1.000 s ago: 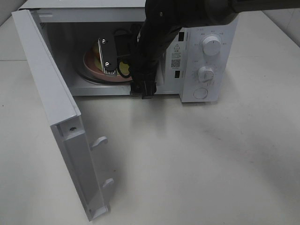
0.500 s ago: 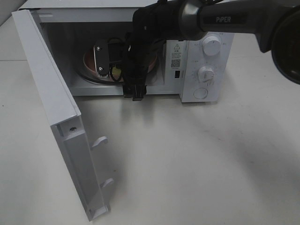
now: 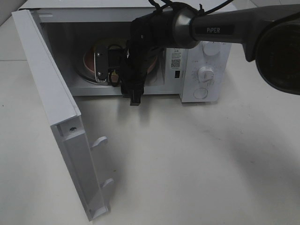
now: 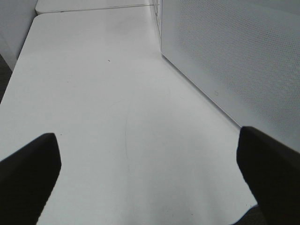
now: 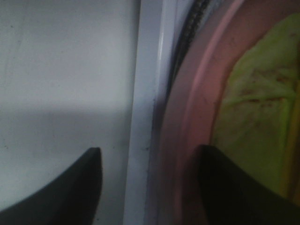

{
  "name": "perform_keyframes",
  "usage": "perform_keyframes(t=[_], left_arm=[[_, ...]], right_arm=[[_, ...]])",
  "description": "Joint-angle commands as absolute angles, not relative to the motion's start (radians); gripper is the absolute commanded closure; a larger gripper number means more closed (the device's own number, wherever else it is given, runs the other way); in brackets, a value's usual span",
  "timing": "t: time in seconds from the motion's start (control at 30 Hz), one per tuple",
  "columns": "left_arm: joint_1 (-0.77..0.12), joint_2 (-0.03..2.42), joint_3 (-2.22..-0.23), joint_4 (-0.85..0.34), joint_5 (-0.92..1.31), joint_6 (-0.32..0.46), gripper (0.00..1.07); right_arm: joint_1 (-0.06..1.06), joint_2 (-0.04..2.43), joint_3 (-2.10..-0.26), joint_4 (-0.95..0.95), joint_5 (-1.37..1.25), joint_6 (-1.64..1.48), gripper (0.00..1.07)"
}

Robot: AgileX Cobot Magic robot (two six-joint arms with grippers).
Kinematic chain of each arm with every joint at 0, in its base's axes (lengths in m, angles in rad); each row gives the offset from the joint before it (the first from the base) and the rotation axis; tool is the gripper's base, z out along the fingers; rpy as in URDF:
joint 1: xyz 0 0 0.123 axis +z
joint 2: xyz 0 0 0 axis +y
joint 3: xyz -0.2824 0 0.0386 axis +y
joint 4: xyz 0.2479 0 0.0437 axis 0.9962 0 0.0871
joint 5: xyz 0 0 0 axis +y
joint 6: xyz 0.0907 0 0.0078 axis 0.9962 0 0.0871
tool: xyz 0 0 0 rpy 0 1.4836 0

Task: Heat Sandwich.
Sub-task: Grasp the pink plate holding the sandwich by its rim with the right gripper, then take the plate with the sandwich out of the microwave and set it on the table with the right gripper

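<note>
On the white bench the microwave stands with its door open. The right arm, marked "PIPER", reaches inside. There the pink plate carries the sandwich, just beside the right claw, whose fingers stand apart astride the plate's rim. The left claw is released above the bench.

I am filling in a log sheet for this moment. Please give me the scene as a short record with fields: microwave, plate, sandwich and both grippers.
microwave: white, standing on the table; door swung wide open
plate: pink, inside the cavity
sandwich: yellowish-green, lying on the plate
right gripper: at the cavity's opening, jaws apart with the plate's rim between them; contact cannot be told
left gripper: open and empty, over the table beside the microwave's open door
</note>
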State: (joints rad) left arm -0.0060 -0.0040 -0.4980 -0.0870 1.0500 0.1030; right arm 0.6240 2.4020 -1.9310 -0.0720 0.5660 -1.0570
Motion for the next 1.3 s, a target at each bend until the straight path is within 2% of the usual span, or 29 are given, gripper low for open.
perform_keyframes(t=[0.03,0.07,0.1,0.13,0.8,1.3], left_arm=[[-0.002,-0.032,-0.494,-0.095,1.038,0.103,0.09],[-0.002,-0.032,-0.494,-0.095,1.038,0.103,0.09],[-0.002,-0.032,-0.494,-0.095,1.038,0.103,0.09],[-0.002,-0.032,-0.494,-0.095,1.038,0.103,0.09],[-0.002,-0.032,-0.494,-0.095,1.038,0.103,0.09],[-0.002,-0.032,-0.494,-0.095,1.038,0.103,0.09]], right_arm=[[0.619,2.402,-1.938,-0.067,0.612,-1.001,0.91],[0.619,2.402,-1.938,-0.067,0.612,-1.001,0.91],[0.619,2.402,-1.938,-0.067,0.615,-0.985,1.03],[0.619,2.402,-1.938,-0.067,0.616,-0.968,1.07],[0.608,2.396,-1.938,-0.068,0.611,-0.963,1.07],[0.623,2.349,-1.918,-0.103,0.626,-1.098,1.07]])
